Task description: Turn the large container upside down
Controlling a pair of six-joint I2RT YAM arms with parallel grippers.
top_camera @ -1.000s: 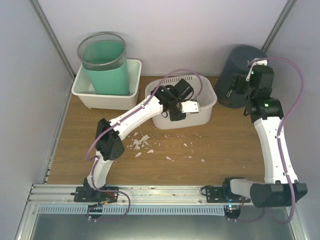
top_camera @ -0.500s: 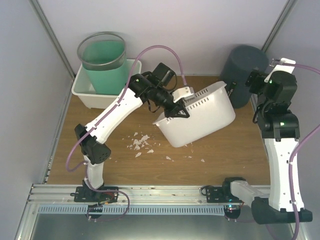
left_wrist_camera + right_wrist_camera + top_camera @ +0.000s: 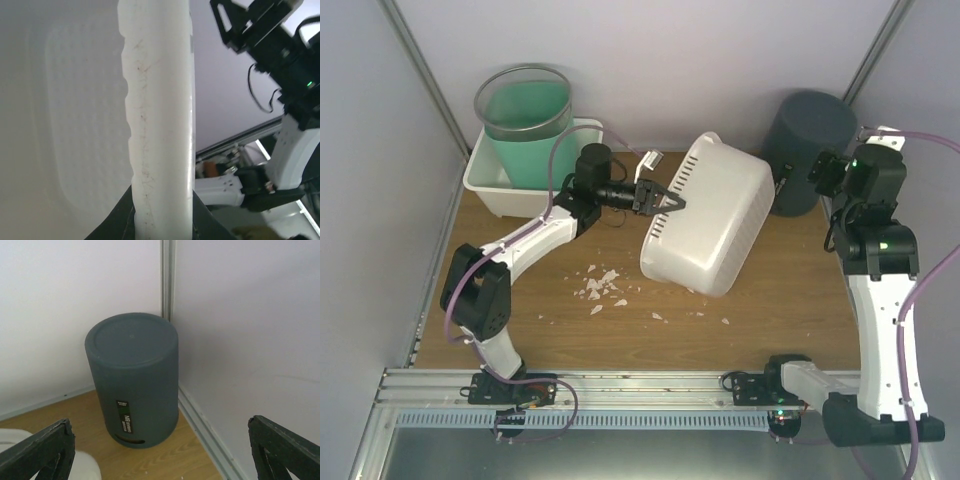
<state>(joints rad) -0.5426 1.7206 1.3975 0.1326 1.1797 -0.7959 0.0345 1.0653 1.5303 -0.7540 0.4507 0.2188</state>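
Two robot arms work at a wooden table (image 3: 770,290), and I am watching them through three cameras. My left gripper (image 3: 665,200) reaches out level and is clamped on the rim (image 3: 160,100) of the large white tub (image 3: 715,215), with one finger on each side of the wall, closed down to the thickness of the plastic. The tub hangs beyond the fingertips, tipped on its side. Its open mouth faces back toward the left gripper and its rounded base points away from it. In the left wrist view the rim runs straight up from between the fingers, with the tub's pale, faintly patterned wall to its left. I cannot tell whether the tub's lowest edge touches the table. Below the left gripper, small white crumbs (image 3: 605,285) lie scattered on the wood. Behind the left wrist, a green bucket (image 3: 525,125) stands in a smaller white basin (image 3: 520,195). My right gripper (image 3: 160,440) is raised and holds nothing. Its fingers are spread wide, showing only at the two bottom corners of its wrist view. Straight ahead of it, well apart, a dark grey cylinder (image 3: 132,375) stands upright in the corner. The tub is off to that gripper's left, near the cylinder.
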